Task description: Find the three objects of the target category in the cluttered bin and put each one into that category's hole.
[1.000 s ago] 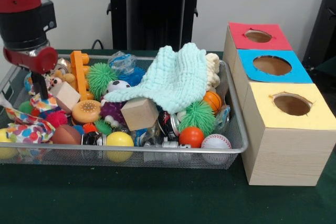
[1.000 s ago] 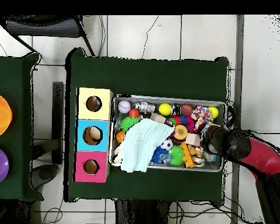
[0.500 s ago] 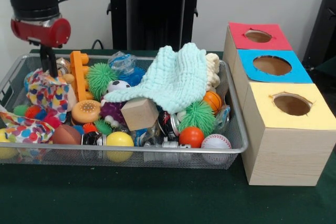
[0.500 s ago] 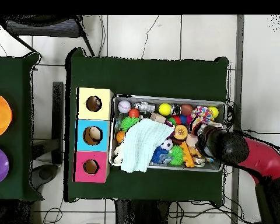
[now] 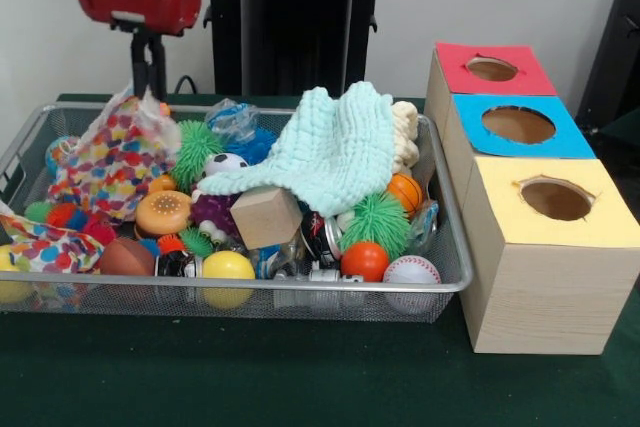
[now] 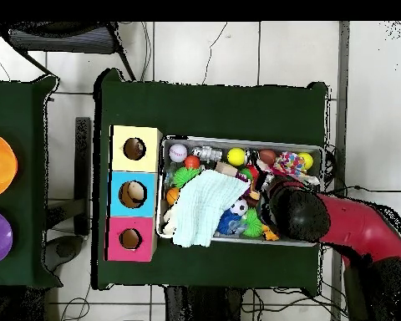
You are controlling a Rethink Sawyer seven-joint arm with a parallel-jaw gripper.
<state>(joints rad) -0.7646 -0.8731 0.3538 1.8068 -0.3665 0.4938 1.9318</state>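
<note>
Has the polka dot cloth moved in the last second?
Yes. The polka dot cloth has been lifted by the claw and dragged along the bin toward the mint towel, now draping over the orange toy.

Three holes [image 5: 519,124]; one bin [image 5: 300,289]

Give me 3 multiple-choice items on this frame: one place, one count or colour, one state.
1. Where does the wooden cube lie?
A. in the wire bin
B. on the yellow box
C. on the green table

2. How many holed boxes stand beside the bin?
A. two
B. three
C. four

3. What is the polka-dot cloth doing?
A. lying flat
B. hanging, lifted at its top under the gripper
C. covering the red box

Answers: 1 A, it sits among the toys under the mint cloth. 2 B, red, blue, yellow. 3 B, it rises to a peak under the gripper.
</note>
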